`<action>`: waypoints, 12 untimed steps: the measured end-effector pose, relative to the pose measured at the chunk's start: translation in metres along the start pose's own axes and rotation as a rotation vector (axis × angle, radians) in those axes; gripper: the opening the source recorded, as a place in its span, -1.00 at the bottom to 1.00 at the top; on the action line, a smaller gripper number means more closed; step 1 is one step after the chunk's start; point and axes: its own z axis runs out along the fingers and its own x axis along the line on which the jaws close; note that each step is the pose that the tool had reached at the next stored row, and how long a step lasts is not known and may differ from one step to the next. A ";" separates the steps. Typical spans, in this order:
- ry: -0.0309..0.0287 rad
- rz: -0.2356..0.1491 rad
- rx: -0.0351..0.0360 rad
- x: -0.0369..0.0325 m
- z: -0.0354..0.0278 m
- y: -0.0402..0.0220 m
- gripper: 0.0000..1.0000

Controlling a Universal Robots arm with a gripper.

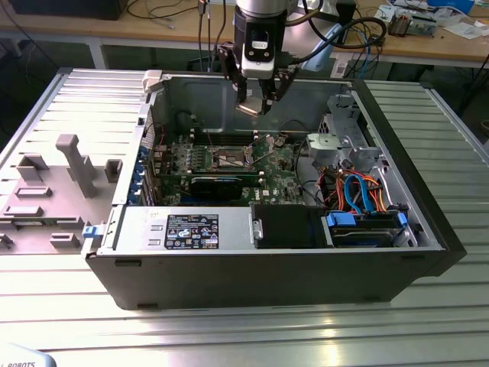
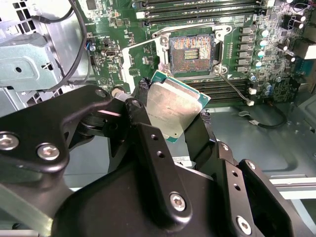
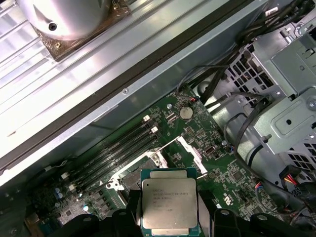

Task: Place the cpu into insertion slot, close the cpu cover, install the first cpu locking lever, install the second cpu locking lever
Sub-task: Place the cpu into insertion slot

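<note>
Above the open case [image 1: 229,267], we see the gripper [image 1: 256,103] closed on the cpu [image 2: 173,106], its two fingers [image 2: 143,118] pressing opposite edges, so it hangs in the air well apart from the green board [image 2: 108,34]. Beneath it the slot [image 2: 191,49] lies uncovered, its dark centre showing, just beside the long memory slots [image 2: 197,7]

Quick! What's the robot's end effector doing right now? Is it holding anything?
The end effector is closed, holding the cpu by its edges, up off the board and not yet in the insertion slot.
</note>
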 end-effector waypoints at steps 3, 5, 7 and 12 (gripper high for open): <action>-0.0002 0.003 -0.0001 0.0000 0.0001 0.0000 0.08; -0.0005 0.005 -0.0001 0.0000 0.0002 0.0000 0.08; -0.0006 0.007 -0.0001 0.0000 0.0003 0.0000 0.08; -0.0011 0.012 -0.0002 0.0000 0.0005 -0.0001 0.08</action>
